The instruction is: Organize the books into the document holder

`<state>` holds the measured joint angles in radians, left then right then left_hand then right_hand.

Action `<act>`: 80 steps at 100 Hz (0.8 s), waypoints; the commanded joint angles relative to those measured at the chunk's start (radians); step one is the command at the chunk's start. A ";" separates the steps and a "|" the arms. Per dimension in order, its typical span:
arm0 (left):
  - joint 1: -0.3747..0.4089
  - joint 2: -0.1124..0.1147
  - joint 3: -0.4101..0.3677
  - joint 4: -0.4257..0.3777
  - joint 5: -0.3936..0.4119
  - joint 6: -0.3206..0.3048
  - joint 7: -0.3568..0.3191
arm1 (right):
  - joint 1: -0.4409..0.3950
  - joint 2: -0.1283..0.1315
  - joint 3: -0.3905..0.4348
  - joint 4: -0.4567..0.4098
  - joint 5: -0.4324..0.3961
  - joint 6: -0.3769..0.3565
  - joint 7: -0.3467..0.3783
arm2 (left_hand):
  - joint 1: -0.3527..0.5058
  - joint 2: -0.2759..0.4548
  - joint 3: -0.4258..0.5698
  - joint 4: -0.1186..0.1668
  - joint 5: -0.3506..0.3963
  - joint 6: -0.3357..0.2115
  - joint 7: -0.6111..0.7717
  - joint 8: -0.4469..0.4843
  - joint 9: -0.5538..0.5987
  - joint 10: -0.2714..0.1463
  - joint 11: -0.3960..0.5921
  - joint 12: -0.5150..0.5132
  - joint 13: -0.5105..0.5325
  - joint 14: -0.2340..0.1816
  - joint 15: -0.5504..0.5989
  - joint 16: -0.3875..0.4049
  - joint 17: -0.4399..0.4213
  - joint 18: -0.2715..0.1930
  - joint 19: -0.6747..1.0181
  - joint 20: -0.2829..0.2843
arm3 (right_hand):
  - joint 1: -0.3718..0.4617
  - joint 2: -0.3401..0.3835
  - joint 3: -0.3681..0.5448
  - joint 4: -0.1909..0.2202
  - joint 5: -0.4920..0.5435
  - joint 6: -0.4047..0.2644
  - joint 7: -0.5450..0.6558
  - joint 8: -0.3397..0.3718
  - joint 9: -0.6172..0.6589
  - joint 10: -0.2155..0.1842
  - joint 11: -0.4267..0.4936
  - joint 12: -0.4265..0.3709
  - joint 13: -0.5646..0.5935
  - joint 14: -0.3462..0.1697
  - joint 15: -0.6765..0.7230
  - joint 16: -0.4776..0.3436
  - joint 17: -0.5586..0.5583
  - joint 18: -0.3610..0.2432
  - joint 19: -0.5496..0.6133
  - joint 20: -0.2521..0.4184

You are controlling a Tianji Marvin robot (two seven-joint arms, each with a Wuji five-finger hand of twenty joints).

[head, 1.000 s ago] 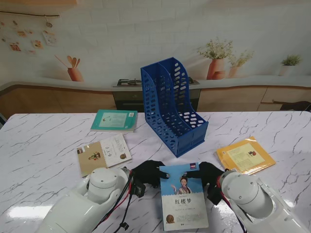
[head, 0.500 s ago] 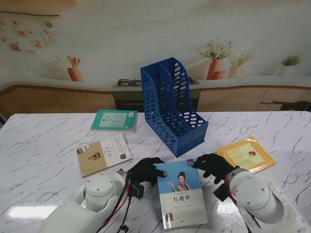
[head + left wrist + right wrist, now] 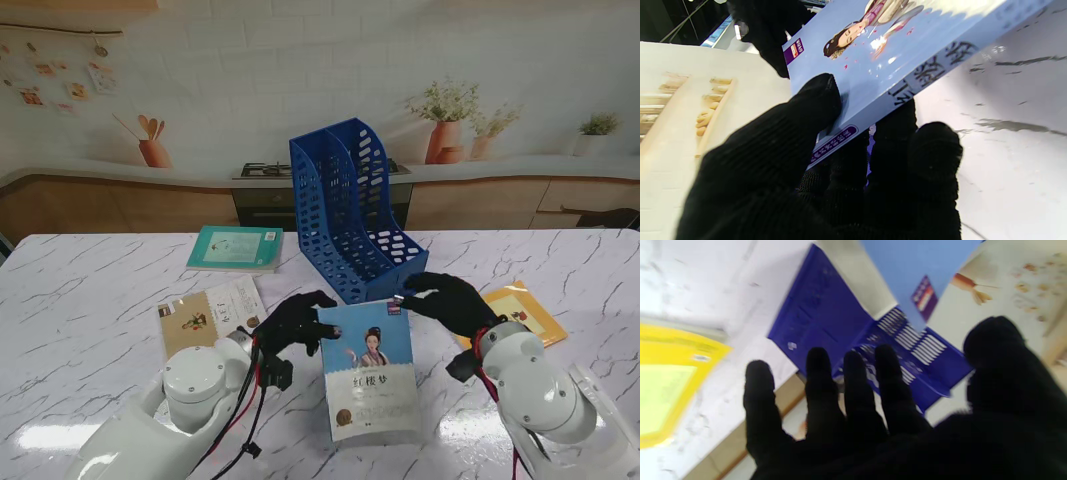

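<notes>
Progress stands at the first book of four, with none filed so far: both slots of the blue document holder (image 3: 358, 215) look empty, though its perforated walls hide the floor of the far slot. The pale blue book (image 3: 367, 370) is tilted, its far edge raised toward the holder at 12 o'clock. The left robot hand (image 3: 292, 323) is clamped on its spine edge, thumb on the cover and fingers (image 3: 893, 140) under it. The right robot hand (image 3: 450, 302) sits at the book's far right corner with fingers spread; whether it grips or only steadies the corner I cannot tell. Left to file: the teal book (image 3: 236, 248) at 10 o'clock, the cream book (image 3: 212, 316) at 9, and the yellow book (image 3: 512, 316) at 3, all flat on the surface (image 3: 90, 290).
</notes>
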<state>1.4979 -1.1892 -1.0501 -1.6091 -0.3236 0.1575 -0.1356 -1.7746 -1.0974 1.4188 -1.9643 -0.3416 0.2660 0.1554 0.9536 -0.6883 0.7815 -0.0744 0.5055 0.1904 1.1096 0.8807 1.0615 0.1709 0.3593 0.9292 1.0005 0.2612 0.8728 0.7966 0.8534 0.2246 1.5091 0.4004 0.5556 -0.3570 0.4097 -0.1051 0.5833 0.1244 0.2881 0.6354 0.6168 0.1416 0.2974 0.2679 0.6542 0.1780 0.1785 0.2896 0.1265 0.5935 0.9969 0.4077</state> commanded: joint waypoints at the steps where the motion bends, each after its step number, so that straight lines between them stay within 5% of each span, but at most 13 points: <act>1: -0.014 0.001 -0.011 -0.033 0.009 -0.035 -0.010 | 0.031 -0.009 -0.005 -0.017 0.000 -0.042 -0.011 | 0.117 0.042 0.140 0.039 0.031 -0.171 0.099 0.049 0.045 -0.030 -0.006 0.018 0.081 0.003 0.069 0.022 0.049 -0.088 0.093 -0.006 | 0.019 0.001 -0.025 0.025 -0.029 -0.058 -0.007 -0.021 -0.031 -0.036 -0.018 -0.010 -0.031 -0.042 -0.025 -0.017 -0.039 -0.005 -0.030 -0.020; 25: -0.047 0.008 -0.016 -0.061 0.070 -0.042 -0.008 | 0.132 -0.007 -0.053 0.021 -0.027 -0.087 -0.012 | 0.122 0.046 0.133 0.041 0.029 -0.170 0.098 0.059 0.045 -0.025 -0.008 0.028 0.081 -0.002 0.074 0.028 0.048 -0.088 0.099 -0.004 | 0.027 -0.042 -0.010 0.028 -0.021 -0.098 0.007 -0.026 -0.018 -0.078 -0.048 -0.006 -0.070 -0.076 -0.053 -0.012 -0.141 -0.085 -0.187 -0.040; 80: -0.121 0.014 -0.017 -0.136 0.162 -0.031 0.006 | 0.323 0.024 -0.134 0.161 -0.024 -0.247 0.132 | 0.115 0.042 0.134 0.047 0.032 -0.180 0.092 0.065 0.055 -0.038 -0.015 0.037 0.093 -0.014 0.078 0.037 0.054 -0.087 0.100 -0.007 | -0.044 -0.108 0.058 0.017 0.027 -0.158 0.041 -0.026 0.045 -0.130 -0.080 0.014 -0.090 -0.095 -0.069 -0.005 -0.167 -0.098 -0.300 0.008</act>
<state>1.3955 -1.1693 -1.0699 -1.7227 -0.1650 0.1469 -0.1194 -1.4651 -1.0724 1.2952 -1.8115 -0.3742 0.0393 0.2855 0.9536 -0.6888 0.7815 -0.0747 0.5055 0.1852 1.1120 0.9041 1.0707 0.1708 0.3496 0.9520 1.0122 0.2663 0.8836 0.8199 0.8650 0.2319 1.5189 0.4002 0.5466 -0.4423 0.4600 -0.1051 0.5854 0.0139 0.3102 0.6251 0.6389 0.0452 0.2308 0.2680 0.5877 0.1277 0.1289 0.2893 -0.0223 0.5935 0.7180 0.3958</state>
